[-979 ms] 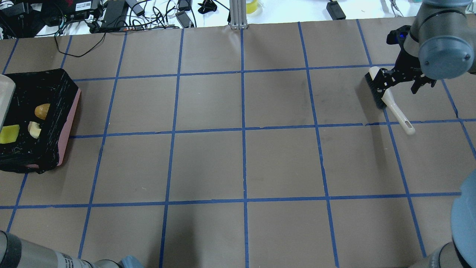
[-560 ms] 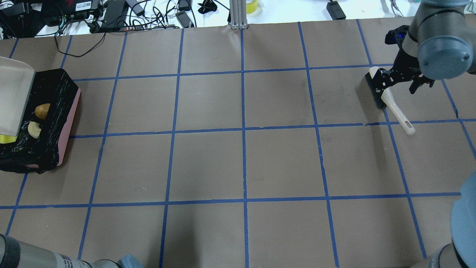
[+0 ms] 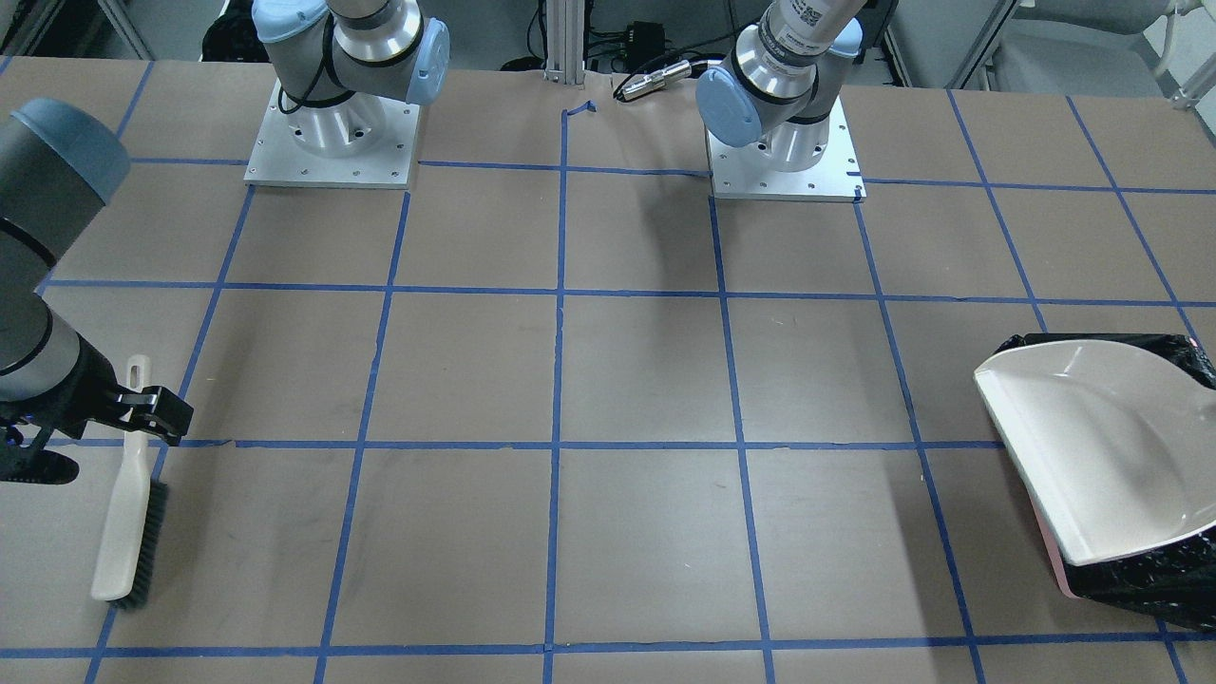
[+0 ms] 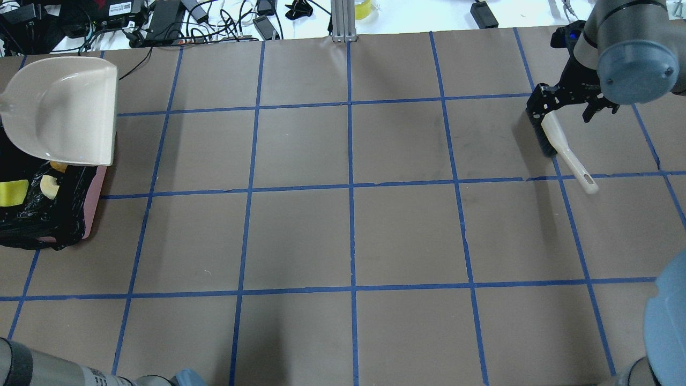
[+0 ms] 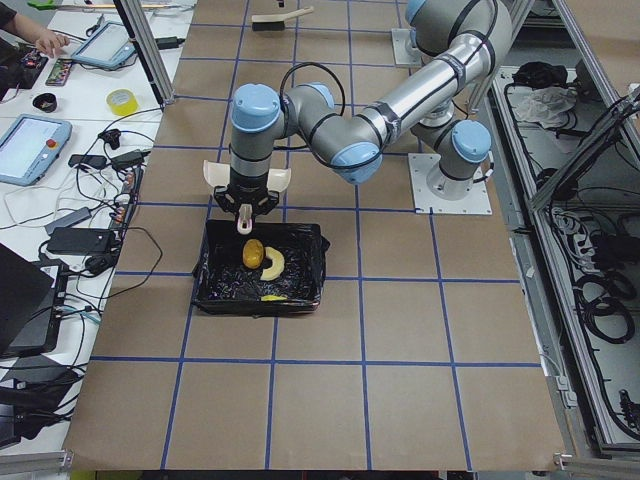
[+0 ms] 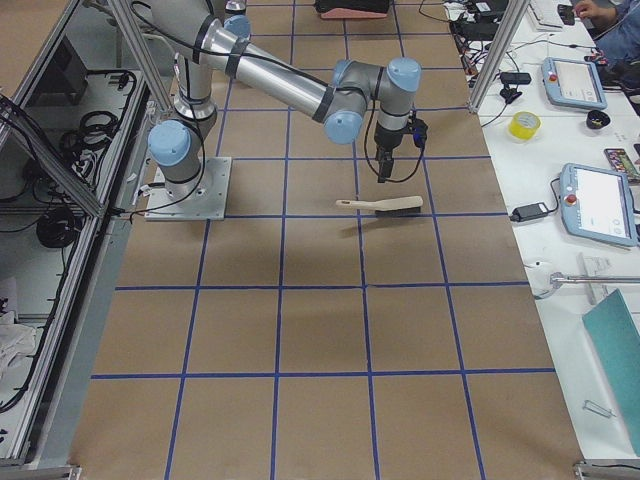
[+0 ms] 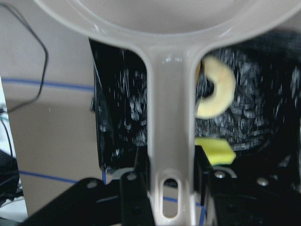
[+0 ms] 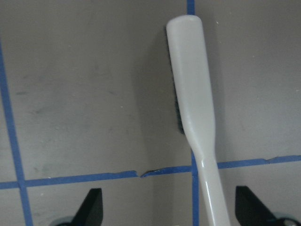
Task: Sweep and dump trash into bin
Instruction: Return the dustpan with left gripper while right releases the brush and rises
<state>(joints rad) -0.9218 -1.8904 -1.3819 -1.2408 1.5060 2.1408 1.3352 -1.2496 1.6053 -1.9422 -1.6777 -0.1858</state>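
Note:
The pink bin (image 4: pixel 97 185) with its black bag stands at the table's left end. In it lie the yellow-green wedge (image 4: pixel 13 193), the tan croissant (image 4: pixel 49 186) and the amber piece (image 5: pixel 253 253), which the overhead view mostly hides. My left gripper (image 7: pixel 170 188) is shut on the handle of the off-white dustpan (image 4: pixel 61 107), held over the bin's far side; the pan looks empty. My right gripper (image 4: pixel 568 104) is open above the brush (image 4: pixel 563 145), which lies on the table. The right wrist view shows the brush (image 8: pixel 193 94) below and between the spread fingers (image 8: pixel 93 205).
Cables, power bricks and a tape roll lie beyond the table's far edge (image 4: pixel 161 21). A metal post (image 4: pixel 343 21) stands at the far middle. Blue tape lines grid the brown table (image 4: pixel 348 230). The arm bases (image 3: pixel 332 133) sit at the robot's side.
The dustpan has swung from the left edge over the bin toward its far side and now lies level, face up. The right gripper still hovers above the brush, which stays put.

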